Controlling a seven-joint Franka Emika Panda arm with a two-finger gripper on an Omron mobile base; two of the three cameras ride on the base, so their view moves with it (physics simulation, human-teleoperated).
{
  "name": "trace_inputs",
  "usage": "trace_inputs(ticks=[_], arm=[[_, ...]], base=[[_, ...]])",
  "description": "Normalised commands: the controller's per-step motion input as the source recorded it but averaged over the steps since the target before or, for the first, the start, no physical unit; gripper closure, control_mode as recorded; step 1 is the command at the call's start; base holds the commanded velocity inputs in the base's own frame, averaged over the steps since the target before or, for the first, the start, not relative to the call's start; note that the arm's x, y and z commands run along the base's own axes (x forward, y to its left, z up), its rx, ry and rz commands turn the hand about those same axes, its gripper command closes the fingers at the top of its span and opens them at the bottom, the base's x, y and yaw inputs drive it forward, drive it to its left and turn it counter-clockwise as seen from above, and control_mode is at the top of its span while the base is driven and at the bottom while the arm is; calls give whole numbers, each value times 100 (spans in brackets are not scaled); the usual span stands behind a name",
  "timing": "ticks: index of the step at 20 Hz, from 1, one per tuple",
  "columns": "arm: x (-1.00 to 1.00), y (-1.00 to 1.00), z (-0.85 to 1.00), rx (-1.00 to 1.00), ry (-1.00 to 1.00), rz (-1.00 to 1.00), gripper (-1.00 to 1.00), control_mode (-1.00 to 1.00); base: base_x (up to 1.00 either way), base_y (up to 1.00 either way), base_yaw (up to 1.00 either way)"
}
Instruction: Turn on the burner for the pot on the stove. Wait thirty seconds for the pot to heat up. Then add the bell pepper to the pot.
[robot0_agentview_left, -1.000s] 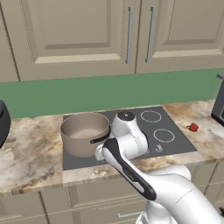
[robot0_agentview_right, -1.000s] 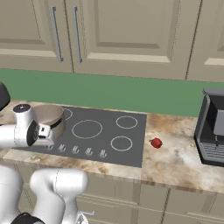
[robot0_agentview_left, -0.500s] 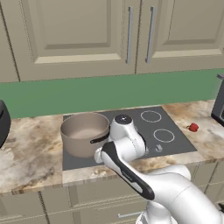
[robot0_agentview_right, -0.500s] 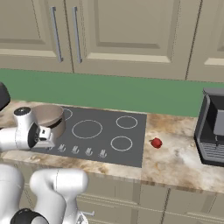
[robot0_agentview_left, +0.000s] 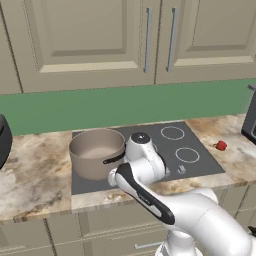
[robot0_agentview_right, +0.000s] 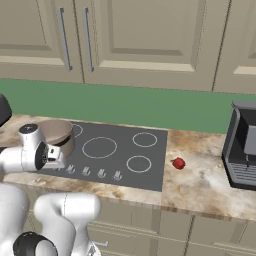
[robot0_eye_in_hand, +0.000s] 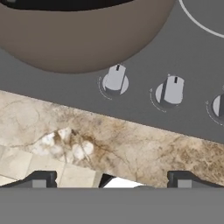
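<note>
- Taupe-brown pot (robot0_agentview_left: 96, 152) standing on the stove's (robot0_agentview_right: 150, 165) left front ring, curved black handle toward the front.
- Small red bell pepper (robot0_agentview_right: 178, 163) lying on the marble counter (robot0_agentview_right: 205, 182) just right of the stove, well apart from the pot.
- Black appliance (robot0_agentview_right: 242, 145) farther right of the stove, beyond the pepper.
- Gripper (robot0_eye_in_hand: 109, 179) hovering above the counter edge in front of the stove's leftmost knob (robot0_eye_in_hand: 115, 79); fingers (robot0_eye_in_hand: 40, 179) spread wide, holding nothing.
- Second knob (robot0_eye_in_hand: 171, 90) just right of the first.
- Cream cabinets (robot0_agentview_left: 100, 40) above the stove.
</note>
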Motion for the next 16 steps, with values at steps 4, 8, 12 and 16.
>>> trace_inputs(ticks=[4,8,12,16], arm=[[23,0,0,0,0,0,-100,-100],[19,0,0,0,0,0,-100,-100],[18,0,0,0,-2,0,-100,-100],[14,0,0,1,-3,0,-100,-100]], base=[[0,0,0],[0,0,0],[0,0,0],[0,0,0]])
